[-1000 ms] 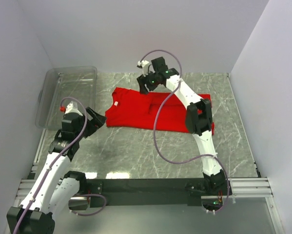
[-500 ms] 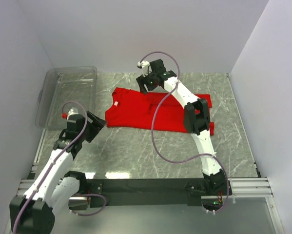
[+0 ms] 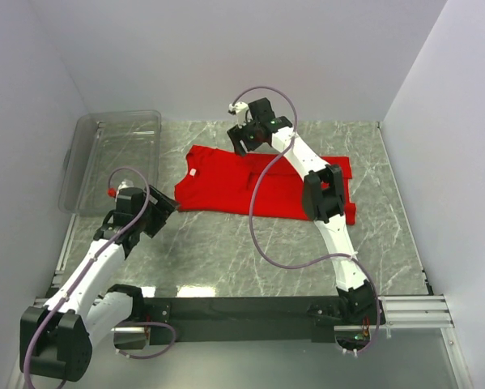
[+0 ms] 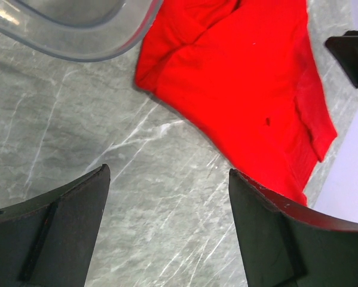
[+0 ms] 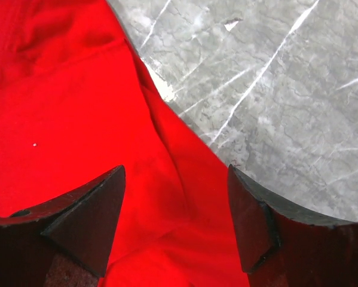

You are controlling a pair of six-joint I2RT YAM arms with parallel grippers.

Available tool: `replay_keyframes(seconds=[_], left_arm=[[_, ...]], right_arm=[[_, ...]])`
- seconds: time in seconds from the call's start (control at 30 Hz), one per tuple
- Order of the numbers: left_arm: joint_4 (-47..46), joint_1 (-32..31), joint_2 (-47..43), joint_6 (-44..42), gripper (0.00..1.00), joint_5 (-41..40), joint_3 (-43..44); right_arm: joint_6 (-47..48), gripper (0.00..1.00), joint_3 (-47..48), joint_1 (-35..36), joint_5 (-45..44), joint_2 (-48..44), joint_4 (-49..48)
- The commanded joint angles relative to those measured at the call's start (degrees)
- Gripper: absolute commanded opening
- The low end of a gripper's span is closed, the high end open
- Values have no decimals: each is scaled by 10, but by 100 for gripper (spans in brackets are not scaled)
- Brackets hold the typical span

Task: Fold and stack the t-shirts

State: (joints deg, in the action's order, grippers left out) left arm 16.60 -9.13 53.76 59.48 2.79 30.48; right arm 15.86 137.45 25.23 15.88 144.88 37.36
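Top external view has the shirt [image 3: 226,185] lying flat on the tabletop [image 3: 226,251], toward the far side. Its long axis runs left to right, with the white label [image 3: 192,172] and collar at the left end and the hem at the right. The right claw [image 3: 242,146] hovers over the shirt's far edge near its middle, fingers apart and clamped on nothing. Its wrist view shows red cloth directly below and bare marble just to one side. The left claw [image 3: 165,209] is also apart and empty, standing just off the collar end without touching it. From there the shirt lies ahead and to its right, and the bin [image 3: 112,154] is beyond on its left. On this showing the right claw is the nearer one for a pinch on the far edge. Against a second ago, the left claw has drawn a little toward the near edge, the right claw has hardly shifted, and the shirt lies as it did.
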Motion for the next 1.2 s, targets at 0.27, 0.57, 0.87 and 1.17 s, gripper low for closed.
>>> replay_keyframes(seconds=[0.27, 0.57, 0.87, 1.17], left_arm=[[-20, 2, -1, -10, 85, 5, 14], [-29, 2, 13, -11, 85, 12, 17], [-26, 2, 2, -7, 85, 8, 12], [-19, 2, 1, -11, 85, 7, 16]], right_arm=[[62, 76, -19, 31, -80, -19, 44], [141, 77, 34, 21, -103, 22, 72], [208, 77, 23, 34, -115, 31, 98], [244, 76, 38, 41, -158, 60, 110]])
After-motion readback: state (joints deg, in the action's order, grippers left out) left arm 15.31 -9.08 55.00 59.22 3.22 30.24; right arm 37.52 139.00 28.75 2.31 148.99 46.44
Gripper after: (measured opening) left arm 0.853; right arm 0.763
